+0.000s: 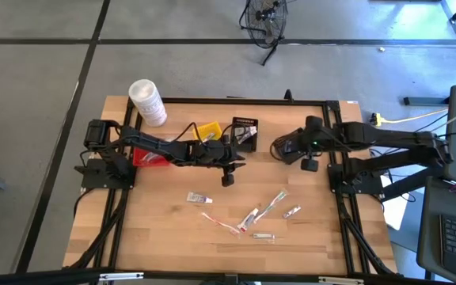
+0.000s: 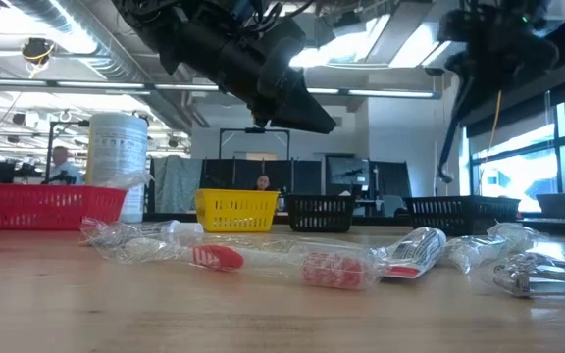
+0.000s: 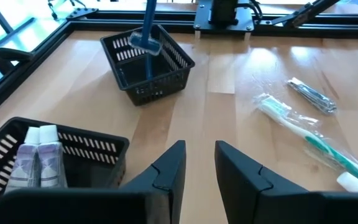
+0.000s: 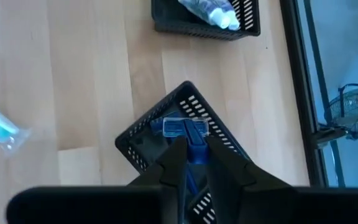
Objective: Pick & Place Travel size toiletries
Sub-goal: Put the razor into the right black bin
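The right gripper (image 4: 193,163) is clamping the handle of a blue razor (image 4: 182,129) and holding it head-down above a small black basket (image 4: 143,142) near the table's (image 1: 157,229) right side, while the left gripper (image 3: 199,163) is hovering over mid-table with its fingers slightly parted and nothing between them. Two white mini tubes (image 3: 39,163) are lying in a second black basket (image 3: 92,148), and wrapped toothbrushes (image 1: 271,203) and sachets (image 1: 262,237) are sitting scattered across the front of the table.
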Available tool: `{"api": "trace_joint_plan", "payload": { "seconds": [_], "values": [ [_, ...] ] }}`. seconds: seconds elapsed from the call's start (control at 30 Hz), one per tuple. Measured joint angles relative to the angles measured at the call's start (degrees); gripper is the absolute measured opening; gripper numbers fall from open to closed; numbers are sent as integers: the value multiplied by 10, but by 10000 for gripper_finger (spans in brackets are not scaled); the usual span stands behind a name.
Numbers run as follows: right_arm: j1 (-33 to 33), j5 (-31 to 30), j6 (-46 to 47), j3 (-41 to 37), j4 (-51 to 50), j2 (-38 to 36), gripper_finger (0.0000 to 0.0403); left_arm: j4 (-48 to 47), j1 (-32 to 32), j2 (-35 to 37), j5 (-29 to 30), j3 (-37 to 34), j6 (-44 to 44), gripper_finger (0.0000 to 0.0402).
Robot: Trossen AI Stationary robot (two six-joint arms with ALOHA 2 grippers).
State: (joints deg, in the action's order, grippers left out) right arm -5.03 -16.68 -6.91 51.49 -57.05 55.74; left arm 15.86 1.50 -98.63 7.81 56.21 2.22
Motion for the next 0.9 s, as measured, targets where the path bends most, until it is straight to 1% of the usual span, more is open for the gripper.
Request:
{"api": "trace_joint_plan", "payload": {
  "seconds": [0.13,0.27,0.33,0.47,0.57,0.67,0.8,0.9],
  "values": [
    [-16,25,-10,-55,58,-28,55,0,0,0,0,0,0,82],
    [-35,26,-10,-92,61,-27,51,0,0,0,0,0,0,82],
    [-41,32,-11,-91,73,-21,50,1,0,0,0,0,0,82],
    [-49,71,-41,-89,104,-17,55,1,4,0,0,0,0,82],
    [-55,73,-56,-89,111,-17,61,1,6,0,0,0,0,82],
    [-64,81,-45,-89,110,-17,63,2,5,0,0,0,0,82],
    [-74,121,-15,-89,131,-12,62,2,5,0,0,0,0,82],
    [-76,121,-18,-89,158,2,64,2,5,0,0,0,0,82]
  ]
}}
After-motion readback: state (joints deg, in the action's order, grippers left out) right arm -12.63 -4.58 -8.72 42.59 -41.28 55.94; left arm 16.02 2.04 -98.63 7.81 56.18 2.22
